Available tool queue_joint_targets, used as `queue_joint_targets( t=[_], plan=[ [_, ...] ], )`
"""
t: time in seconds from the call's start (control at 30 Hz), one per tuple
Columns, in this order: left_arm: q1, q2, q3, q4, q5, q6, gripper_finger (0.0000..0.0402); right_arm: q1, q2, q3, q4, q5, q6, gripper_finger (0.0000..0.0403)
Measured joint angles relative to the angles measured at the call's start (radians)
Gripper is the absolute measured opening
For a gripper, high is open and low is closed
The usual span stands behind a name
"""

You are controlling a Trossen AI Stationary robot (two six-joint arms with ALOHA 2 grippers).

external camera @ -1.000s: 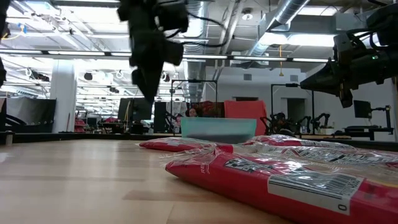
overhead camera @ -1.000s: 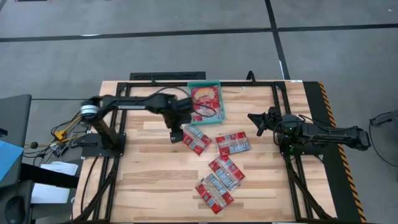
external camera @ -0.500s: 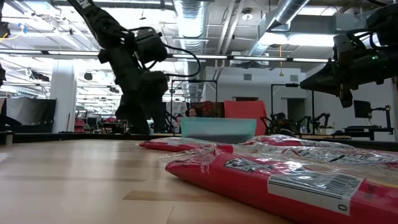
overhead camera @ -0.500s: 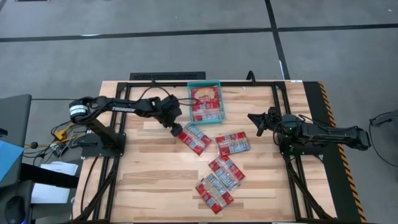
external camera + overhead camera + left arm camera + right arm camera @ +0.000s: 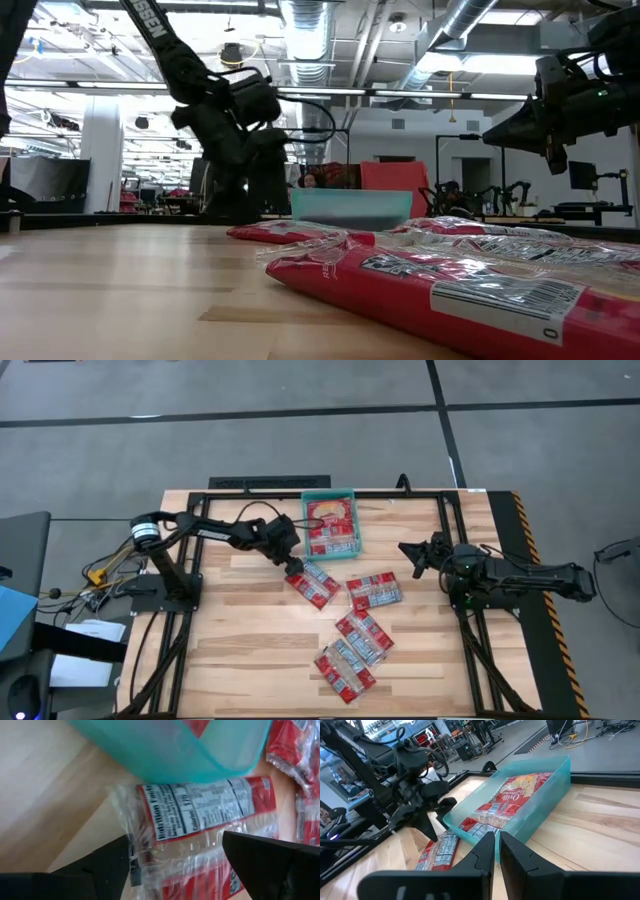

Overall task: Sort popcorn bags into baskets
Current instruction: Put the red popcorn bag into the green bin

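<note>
Our left gripper [image 5: 293,567] has its fingers [image 5: 280,865] spread wide and lowered over one end of a red popcorn bag [image 5: 316,583], the dark tips straddling its clear crimped edge without pinching it. Half a second ago this gripper sat a little toward 9 o'clock of that bag; now we have slid it in so the tips sit at the bag's end, and in the low view the arm has dropped lower and closer to the teal basket [image 5: 351,528]. The basket lies just at 1 o'clock of the gripper and holds two bags [image 5: 330,526]. Three more bags [image 5: 374,591] lie loose on the table [image 5: 230,640] toward 4 and 5 o'clock. Our right gripper [image 5: 414,553] waits at 3 o'clock, unmoved, its fingers [image 5: 485,847] pressed nearly together around nothing.
</note>
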Motion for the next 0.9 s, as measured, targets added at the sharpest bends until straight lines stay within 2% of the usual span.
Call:
queue_joint_targets(
  t=[0.1, 0.2, 0.53, 0.73, 0.9],
  plan=[
    [-0.007, 0.031, 0.002, 0.005, 0.013, -0.025, 0.0283, 0.0, 0.001, 0.0, 0.001, -0.001, 0.002, 0.0054],
    [-0.009, 0.042, 0.003, 0.0, 0.018, -0.053, 0.024, 0.0, 0.001, 0.0, 0.0, -0.002, 0.008, 0.0054],
    [-0.019, 0.05, -0.003, -0.046, 0.078, -0.052, 0.0022, 0.0, 0.001, 0.0, 0.0, -0.003, 0.007, 0.0054],
    [-0.021, 0.038, -0.005, -0.048, 0.128, -0.161, 0.0003, 0.0, 0.001, 0.0, -0.001, -0.003, 0.007, 0.0054],
    [-0.034, -0.043, -0.01, -0.068, 0.177, -0.272, 0.0, 0.0, 0.001, 0.0, -0.002, -0.003, 0.006, 0.0054]
  ],
)
